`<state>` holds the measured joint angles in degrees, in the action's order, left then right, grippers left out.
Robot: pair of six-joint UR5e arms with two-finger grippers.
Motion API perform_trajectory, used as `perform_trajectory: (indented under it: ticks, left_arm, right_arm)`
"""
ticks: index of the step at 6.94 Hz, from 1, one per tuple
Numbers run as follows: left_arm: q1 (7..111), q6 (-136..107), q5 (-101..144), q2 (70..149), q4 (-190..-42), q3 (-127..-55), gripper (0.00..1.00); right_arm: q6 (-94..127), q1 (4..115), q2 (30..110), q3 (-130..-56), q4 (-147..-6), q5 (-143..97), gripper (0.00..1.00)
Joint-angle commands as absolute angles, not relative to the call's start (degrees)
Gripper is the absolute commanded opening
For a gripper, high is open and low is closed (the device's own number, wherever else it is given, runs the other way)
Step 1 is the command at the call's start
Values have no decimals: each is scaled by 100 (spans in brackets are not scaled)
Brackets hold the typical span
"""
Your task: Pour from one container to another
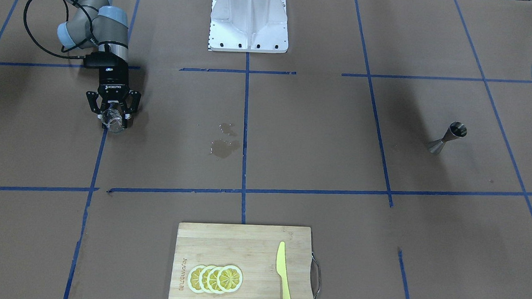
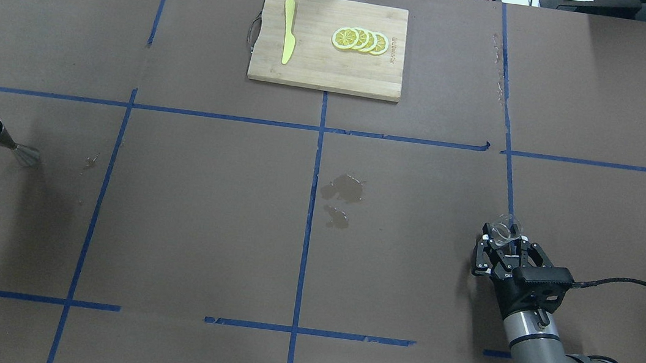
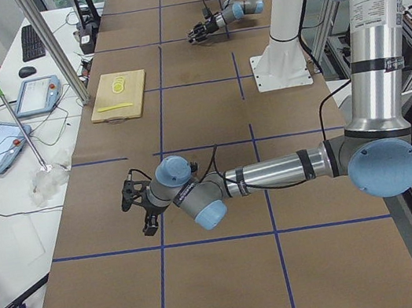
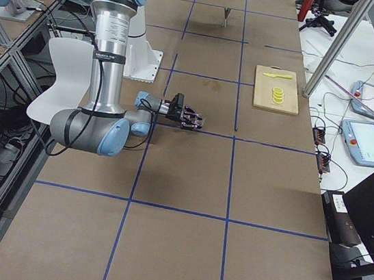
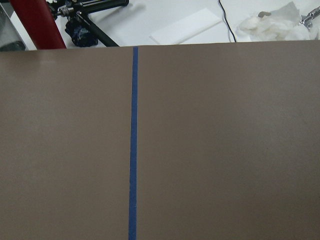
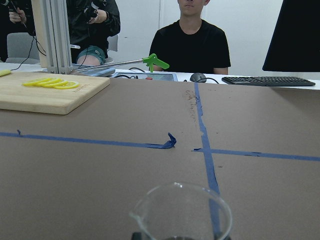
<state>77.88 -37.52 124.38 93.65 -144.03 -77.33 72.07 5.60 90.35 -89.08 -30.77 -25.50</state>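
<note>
The clear glass beaker (image 2: 505, 228) sits upright between the fingers of my right gripper (image 2: 503, 240), which is shut on it low over the table, right of centre. Its rim and pour lip (image 6: 182, 210) fill the bottom of the right wrist view. The silver hourglass jigger (image 2: 4, 141) stands far off at the table's left side, also seen as the jigger (image 1: 448, 138) in the front view. My left gripper (image 3: 138, 211) hangs raised at the left end of the table. Only a sliver of it shows at the front view's edge, but the left view shows it open.
A wet spill (image 2: 343, 189) marks the paper near the table's centre. At the far edge lies a wooden cutting board (image 2: 313, 63) with a yellow knife (image 2: 287, 38) and lemon slices (image 2: 360, 40). The white robot base (image 1: 249, 20) stands at the near edge. Operators sit beyond the table.
</note>
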Motion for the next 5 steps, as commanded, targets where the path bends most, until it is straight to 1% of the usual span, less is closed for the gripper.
perform_trajectory:
  ticks: [1, 2, 4, 5]
  left_arm:
    - [7945, -3152, 12814, 9466, -13610, -7865, 100]
    - [8085, -2520, 12814, 9605, -12909, -8066, 100]
    - [8287, -1481, 12814, 9773, -11599, -8392, 100]
    - [8401, -1268, 12858, 9852, -11158, -8489, 100]
  right_arm:
    - [7216, 554, 9035, -8912, -3076, -2540, 47]
    - [7207, 545, 9035, -8912, -3076, -2540, 48]
    - [7216, 527, 9035, -8912, -3076, -2531, 59]
    - [7216, 510, 9035, -8912, -3076, -2531, 59]
